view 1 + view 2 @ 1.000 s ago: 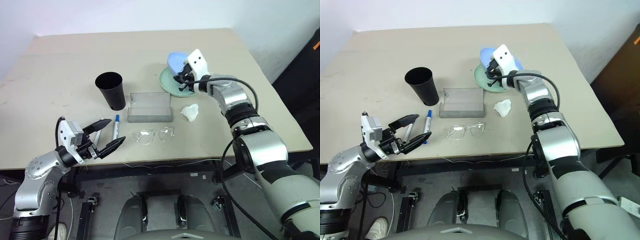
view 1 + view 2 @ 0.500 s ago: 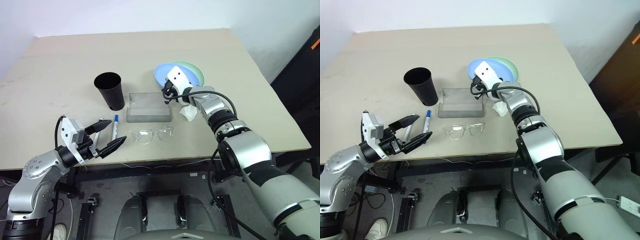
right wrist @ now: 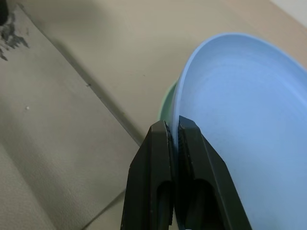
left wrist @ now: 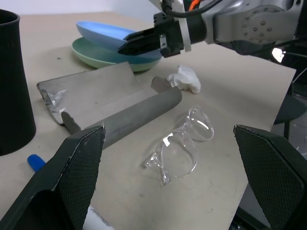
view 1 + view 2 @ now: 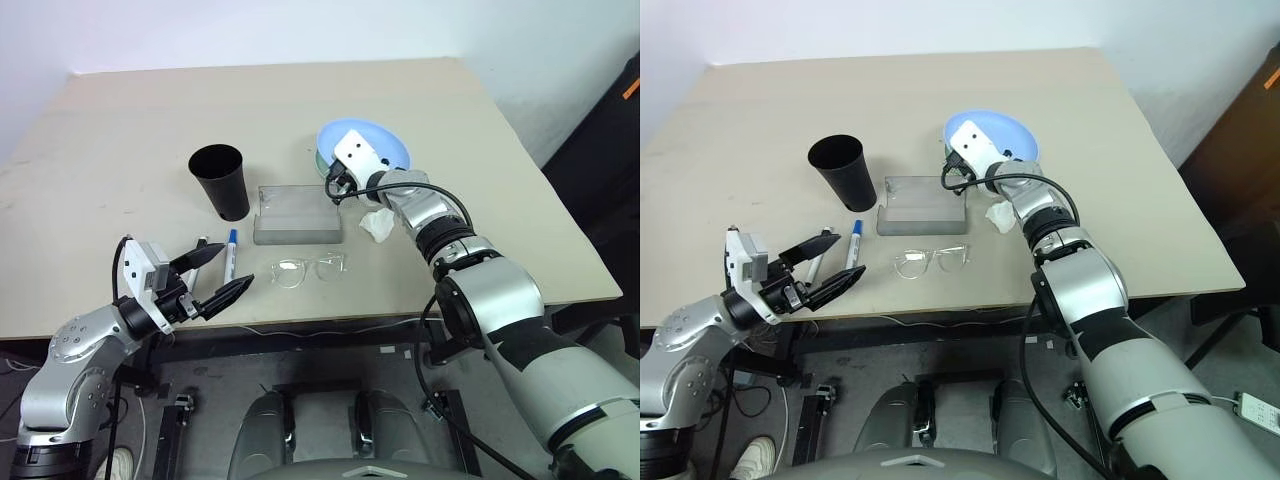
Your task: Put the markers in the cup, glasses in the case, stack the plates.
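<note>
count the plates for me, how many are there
2: a blue plate pinched at its rim by the right gripper, resting on a green plate beneath it, behind the grey case.

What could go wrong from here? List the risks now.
The right pincer grips the blue plate by its rim, over the green plate; letting go off-centre may leave it tilted or sliding. Pulling back, that arm could brush the tissue or the open case close beside it.

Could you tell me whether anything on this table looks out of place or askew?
A crumpled white tissue lies loose beside the open case. The blue plate sits tilted and off-centre on the green plate, its rim pinched in the right pincer.
</note>
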{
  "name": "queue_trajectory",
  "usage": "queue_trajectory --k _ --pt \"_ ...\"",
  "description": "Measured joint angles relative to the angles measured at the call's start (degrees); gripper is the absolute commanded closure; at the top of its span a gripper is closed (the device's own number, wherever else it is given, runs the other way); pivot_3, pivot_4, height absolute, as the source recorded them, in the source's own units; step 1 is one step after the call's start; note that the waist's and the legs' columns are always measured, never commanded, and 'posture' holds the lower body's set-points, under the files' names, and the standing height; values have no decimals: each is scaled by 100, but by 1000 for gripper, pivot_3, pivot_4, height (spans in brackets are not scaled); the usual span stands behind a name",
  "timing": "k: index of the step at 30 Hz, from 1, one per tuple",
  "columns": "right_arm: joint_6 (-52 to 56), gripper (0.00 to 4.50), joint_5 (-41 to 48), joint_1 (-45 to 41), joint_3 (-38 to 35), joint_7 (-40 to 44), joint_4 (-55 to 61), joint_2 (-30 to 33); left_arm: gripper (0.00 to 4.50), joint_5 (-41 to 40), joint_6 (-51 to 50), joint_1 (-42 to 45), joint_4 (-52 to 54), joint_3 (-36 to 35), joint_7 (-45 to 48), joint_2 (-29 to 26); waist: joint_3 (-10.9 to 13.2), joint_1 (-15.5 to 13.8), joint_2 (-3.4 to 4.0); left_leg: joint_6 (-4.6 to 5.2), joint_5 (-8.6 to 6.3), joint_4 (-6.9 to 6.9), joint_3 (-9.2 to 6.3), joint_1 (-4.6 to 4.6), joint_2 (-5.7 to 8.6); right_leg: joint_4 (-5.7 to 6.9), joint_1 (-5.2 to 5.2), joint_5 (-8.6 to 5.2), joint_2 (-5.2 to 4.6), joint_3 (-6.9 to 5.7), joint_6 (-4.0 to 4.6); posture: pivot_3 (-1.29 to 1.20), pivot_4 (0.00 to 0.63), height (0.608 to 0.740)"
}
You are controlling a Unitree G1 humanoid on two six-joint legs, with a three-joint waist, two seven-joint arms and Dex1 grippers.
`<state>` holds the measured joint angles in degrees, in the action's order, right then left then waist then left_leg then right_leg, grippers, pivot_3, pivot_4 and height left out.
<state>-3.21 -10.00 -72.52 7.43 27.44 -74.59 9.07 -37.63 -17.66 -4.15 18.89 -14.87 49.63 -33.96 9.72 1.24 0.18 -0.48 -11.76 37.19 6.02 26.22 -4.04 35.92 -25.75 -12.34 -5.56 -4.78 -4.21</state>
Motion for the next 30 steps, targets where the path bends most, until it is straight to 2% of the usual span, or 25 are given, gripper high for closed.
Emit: queue_trajectory --k 2,11,17,24,28,30 --pt "-1 3145 -5 -5 -1 -51 -5 -4 0 11 37 0 0 0 0 16 0 -2 0 0 0 0 -1 -1 0 2 0 0 0 0 0 0 150 735" --pt "-21 44 5 -120 -182 -292 -72 -29 0 17 47 -1 54 3 -22 19 0 1 0 -1 1 3 -3 -3 0 8 0 -2 0 0 4 0 150 735" --pt "105 16 232 -322 -470 137 -68 64 0 13 41 -2 139 3 -61 18 0 -6 0 0 1 4 -3 -2 0 8 0 -2 0 0 3 0 150 735" --pt "1426 16 1220 -504 -1322 1540 393 879 0 17 77 3 49 2 53 15 0 -24 0 0 1 6 -4 -2 0 5 3 -4 0 0 6 0 150 735" --pt "1229 16 1356 131 -1318 2345 1210 1236 0 112 184 5 -155 5 149 19 0 -2 0 0 1 1 -3 -7 0 6 2 -9 0 1 15 0 150 735" --pt "1508 16 1393 496 -1294 2530 1518 1333 0 147 220 18 -182 21 153 52 0 -1 0 0 1 1 -3 -9 0 10 2 -5 0 1 8 0 150 735"
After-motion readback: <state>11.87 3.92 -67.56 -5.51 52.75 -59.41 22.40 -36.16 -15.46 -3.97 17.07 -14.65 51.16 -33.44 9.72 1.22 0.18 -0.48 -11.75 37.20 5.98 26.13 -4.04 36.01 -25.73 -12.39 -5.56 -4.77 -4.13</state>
